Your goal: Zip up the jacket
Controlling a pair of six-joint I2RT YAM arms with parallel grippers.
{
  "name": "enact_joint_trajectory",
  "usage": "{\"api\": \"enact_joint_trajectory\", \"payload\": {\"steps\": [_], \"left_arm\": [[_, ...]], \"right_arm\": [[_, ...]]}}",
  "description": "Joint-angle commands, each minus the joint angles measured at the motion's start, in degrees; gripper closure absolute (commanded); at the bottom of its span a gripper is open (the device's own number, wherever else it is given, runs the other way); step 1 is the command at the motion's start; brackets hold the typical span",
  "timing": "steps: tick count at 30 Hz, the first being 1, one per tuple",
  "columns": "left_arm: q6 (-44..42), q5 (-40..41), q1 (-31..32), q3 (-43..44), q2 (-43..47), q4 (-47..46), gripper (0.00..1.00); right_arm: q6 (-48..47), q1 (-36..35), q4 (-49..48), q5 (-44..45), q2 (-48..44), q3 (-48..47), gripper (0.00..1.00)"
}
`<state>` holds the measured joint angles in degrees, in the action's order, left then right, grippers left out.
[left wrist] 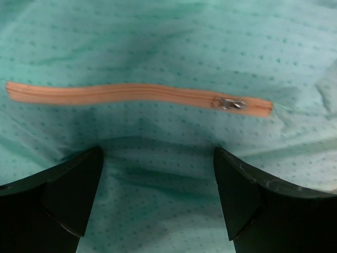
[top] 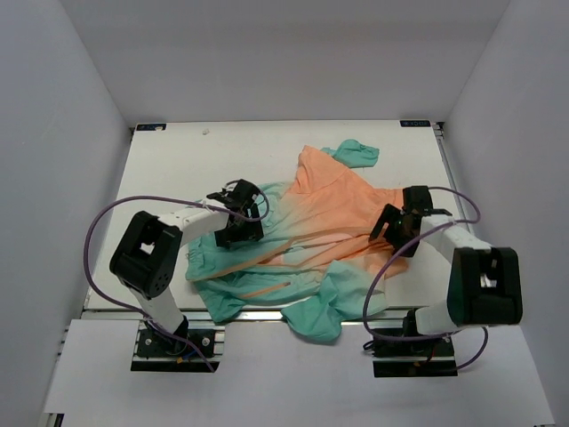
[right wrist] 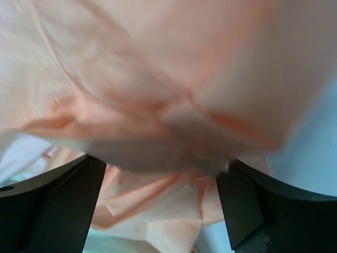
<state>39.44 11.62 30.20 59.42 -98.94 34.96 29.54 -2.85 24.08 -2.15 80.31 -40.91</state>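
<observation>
The jacket (top: 311,231) lies crumpled across the table, orange at the far right and fading to teal toward the near left. My left gripper (top: 238,218) hovers over the teal part with its fingers wide apart. In the left wrist view, an orange zipper strip (left wrist: 131,94) with a metal slider (left wrist: 229,104) lies flat just beyond the open left gripper (left wrist: 158,174), and nothing is pinched. My right gripper (top: 391,227) sits at the orange right edge. In the right wrist view, blurred orange folds (right wrist: 158,105) hang close above the open right gripper (right wrist: 160,190).
The white table (top: 178,169) is boxed in by white walls at the left, right and back. One teal cuff (top: 360,153) points to the far side, and a teal sleeve (top: 324,311) hangs over the near edge. Purple cables (top: 107,213) loop beside both arms.
</observation>
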Motion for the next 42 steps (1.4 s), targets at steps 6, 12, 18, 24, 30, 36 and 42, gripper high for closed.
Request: {"api": "enact_joint_trajectory", "payload": {"steps": [6, 12, 18, 24, 30, 36, 42], "left_arm": [[1.86, -14.14, 7.06, -3.97, -6.26, -4.11, 0.05], [7.13, -22.24, 10.67, 13.33, -17.15, -10.43, 0.05], [12.24, -21.46, 11.81, 36.54, -26.57, -5.1, 0.03], [9.34, -18.49, 14.36, 21.59, -10.81, -3.84, 0.02], [3.55, -12.51, 14.63, 10.9, 3.21, -5.08, 0.02], [-4.89, -3.61, 10.86, 19.14, -4.67, -1.13, 0.02], [-15.26, -5.55, 7.07, 31.52, -17.94, -9.21, 0.02]], "right_arm": [[-0.72, -1.63, -5.02, -0.76, 23.52, -19.44, 0.17], [-2.82, -2.86, 1.2, 1.52, 48.11, -57.2, 0.43], [-6.07, -2.86, 3.71, -3.19, 71.1, -101.53, 0.65], [-12.63, -2.95, -10.9, -5.13, 58.75, -88.63, 0.42], [-15.39, -3.74, -2.19, -5.5, 41.31, -81.48, 0.11], [-8.37, -4.61, -3.61, -0.2, 17.82, -43.34, 0.11], [-2.92, -16.63, -11.07, 1.79, 2.67, -12.13, 0.11]]}}
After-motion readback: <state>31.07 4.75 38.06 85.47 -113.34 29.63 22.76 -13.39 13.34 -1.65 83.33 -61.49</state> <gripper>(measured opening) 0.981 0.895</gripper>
